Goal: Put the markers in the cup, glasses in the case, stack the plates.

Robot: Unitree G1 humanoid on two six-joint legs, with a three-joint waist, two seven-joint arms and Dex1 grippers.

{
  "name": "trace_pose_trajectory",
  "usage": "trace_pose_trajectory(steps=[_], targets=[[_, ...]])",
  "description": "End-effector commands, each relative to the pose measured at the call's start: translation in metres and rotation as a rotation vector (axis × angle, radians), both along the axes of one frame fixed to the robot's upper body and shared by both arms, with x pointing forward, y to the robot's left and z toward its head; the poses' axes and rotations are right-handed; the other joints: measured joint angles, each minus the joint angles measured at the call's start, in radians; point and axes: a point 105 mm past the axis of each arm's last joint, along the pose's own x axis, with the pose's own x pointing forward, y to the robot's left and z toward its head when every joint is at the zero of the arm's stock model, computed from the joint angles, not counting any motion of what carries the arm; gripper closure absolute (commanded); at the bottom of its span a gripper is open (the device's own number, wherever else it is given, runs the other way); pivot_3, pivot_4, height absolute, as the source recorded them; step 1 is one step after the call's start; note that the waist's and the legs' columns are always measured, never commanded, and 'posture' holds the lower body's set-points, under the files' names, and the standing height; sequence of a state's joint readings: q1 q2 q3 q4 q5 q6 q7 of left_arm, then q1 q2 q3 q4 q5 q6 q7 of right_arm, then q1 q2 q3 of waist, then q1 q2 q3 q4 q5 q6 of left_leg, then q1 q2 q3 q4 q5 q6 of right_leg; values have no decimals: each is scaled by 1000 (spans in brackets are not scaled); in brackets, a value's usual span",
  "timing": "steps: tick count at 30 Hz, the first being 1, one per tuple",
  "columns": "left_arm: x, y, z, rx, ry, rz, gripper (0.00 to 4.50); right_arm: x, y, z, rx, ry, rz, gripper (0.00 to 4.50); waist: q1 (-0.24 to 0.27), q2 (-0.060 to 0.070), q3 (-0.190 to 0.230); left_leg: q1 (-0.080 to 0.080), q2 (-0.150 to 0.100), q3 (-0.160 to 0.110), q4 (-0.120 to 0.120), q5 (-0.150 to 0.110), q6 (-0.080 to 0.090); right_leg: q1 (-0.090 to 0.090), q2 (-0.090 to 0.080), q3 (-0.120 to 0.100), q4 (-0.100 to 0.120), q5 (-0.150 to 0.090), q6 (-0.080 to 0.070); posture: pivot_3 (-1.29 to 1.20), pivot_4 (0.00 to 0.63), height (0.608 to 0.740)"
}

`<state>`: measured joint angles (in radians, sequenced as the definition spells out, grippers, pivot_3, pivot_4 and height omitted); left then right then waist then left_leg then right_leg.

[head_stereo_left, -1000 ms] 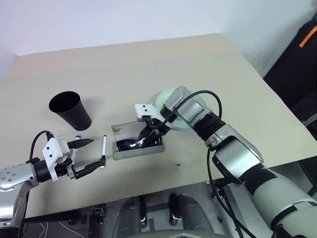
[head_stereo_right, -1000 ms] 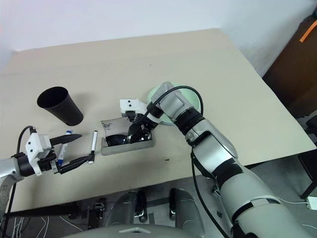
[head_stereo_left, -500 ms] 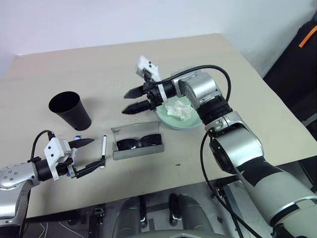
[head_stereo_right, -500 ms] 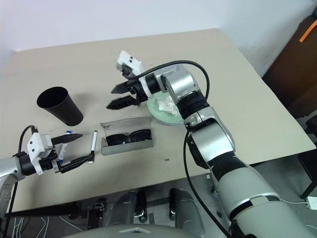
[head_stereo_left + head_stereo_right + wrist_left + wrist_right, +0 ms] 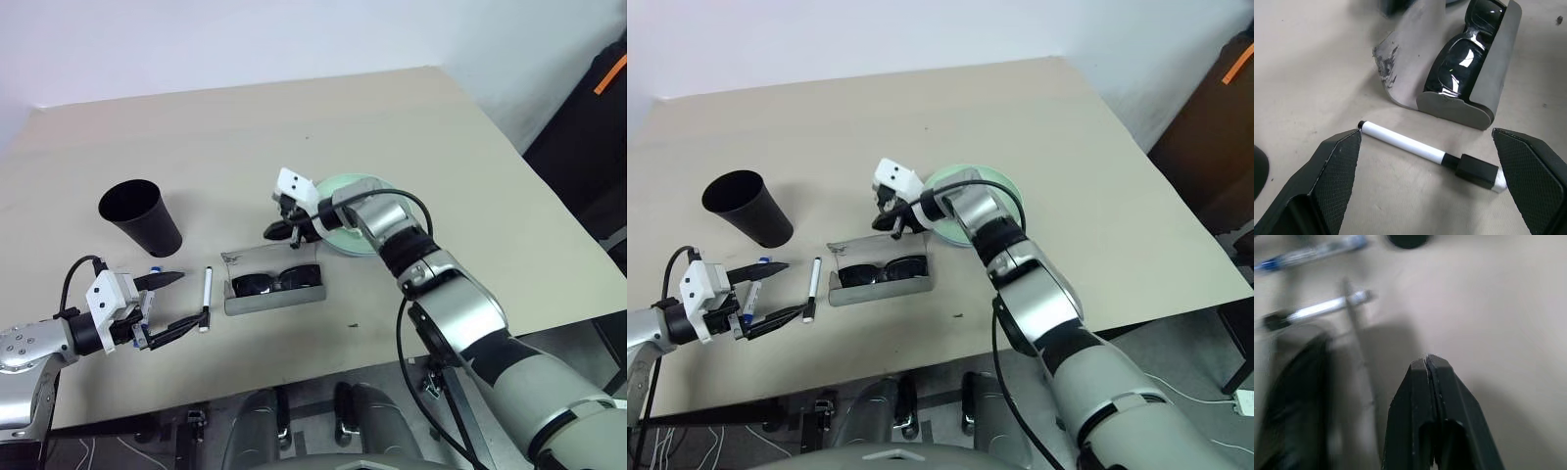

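Note:
The black glasses (image 5: 275, 283) lie inside the grey-green case (image 5: 277, 299), whose lid flap stands open. My right gripper (image 5: 272, 233) is shut and empty, just behind that flap. The black-capped marker (image 5: 206, 297) lies left of the case. The blue-capped marker (image 5: 153, 270) is partly hidden behind my left gripper (image 5: 192, 297), which is open and low over the table, its fingertips near opposite ends of the black-capped marker. The black cup (image 5: 140, 215) stands upright at the left. The mint green plate (image 5: 343, 182) lies under my right forearm.
The table's front edge (image 5: 323, 367) runs well below the case. A dark object with an orange strap (image 5: 593, 108) stands beyond the table's right edge. Bare tabletop stretches behind the cup and the plate.
My right gripper left the case and the glasses, swung up open over the table, then came down behind the case flap and shut. The left gripper stayed in place.

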<state>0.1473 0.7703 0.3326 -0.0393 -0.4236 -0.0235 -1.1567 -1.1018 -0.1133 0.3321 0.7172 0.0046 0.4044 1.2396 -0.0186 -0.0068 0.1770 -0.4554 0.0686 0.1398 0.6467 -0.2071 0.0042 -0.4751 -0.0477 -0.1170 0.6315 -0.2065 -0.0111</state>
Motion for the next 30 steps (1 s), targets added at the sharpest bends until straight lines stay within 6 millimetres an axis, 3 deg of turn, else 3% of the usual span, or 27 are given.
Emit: trace_pose_trajectory(steps=[1,6,11,13,16,18,22,26,30], targets=[[-2,3,6,18,-28,6,0,-27,4,22,52,-9,139,4479,0,0,0,0,0,0,0,0,0,0,0,0,0,0,0,0,150,740],[-4,7,6,19,-28,26,0,-48,-3,5,13,18,169,4479,-1,0,0,2,0,0,0,0,-1,1,0,0,1,-3,1,0,150,740],[-6,11,8,26,-29,38,0,-49,0,-18,-44,30,136,4479,-1,-1,0,3,0,0,0,-1,-1,1,0,0,1,-4,-1,0,150,740],[-6,12,10,28,-33,41,0,-48,3,-11,-13,36,132,4479,-1,-1,0,6,1,-1,-1,-1,-1,1,0,0,0,-4,-1,0,150,740],[-6,13,13,25,-41,48,0,-46,6,18,101,79,134,4479,-2,0,0,7,1,-1,-2,-1,-1,1,0,0,-1,-4,-1,0,150,740],[-6,14,14,24,-43,52,0,-41,6,35,151,81,125,4479,-1,0,0,6,1,0,-2,-1,-1,1,0,1,-1,-4,-1,0,150,740],[-6,16,15,27,-46,58,0,-24,7,46,193,57,61,4479,-1,0,0,5,0,0,-3,-1,-1,0,0,1,-1,-2,-4,0,150,740],[-5,15,14,28,-51,63,0,6,14,36,179,22,-108,4479,-3,0,0,4,0,0,-3,-1,-1,0,0,1,-2,-2,-5,0,150,740],[-5,15,14,29,-54,66,0,20,17,20,128,-6,-177,4479,-3,0,0,2,0,1,-3,-1,-1,0,0,1,-2,-2,-4,0,150,740]])
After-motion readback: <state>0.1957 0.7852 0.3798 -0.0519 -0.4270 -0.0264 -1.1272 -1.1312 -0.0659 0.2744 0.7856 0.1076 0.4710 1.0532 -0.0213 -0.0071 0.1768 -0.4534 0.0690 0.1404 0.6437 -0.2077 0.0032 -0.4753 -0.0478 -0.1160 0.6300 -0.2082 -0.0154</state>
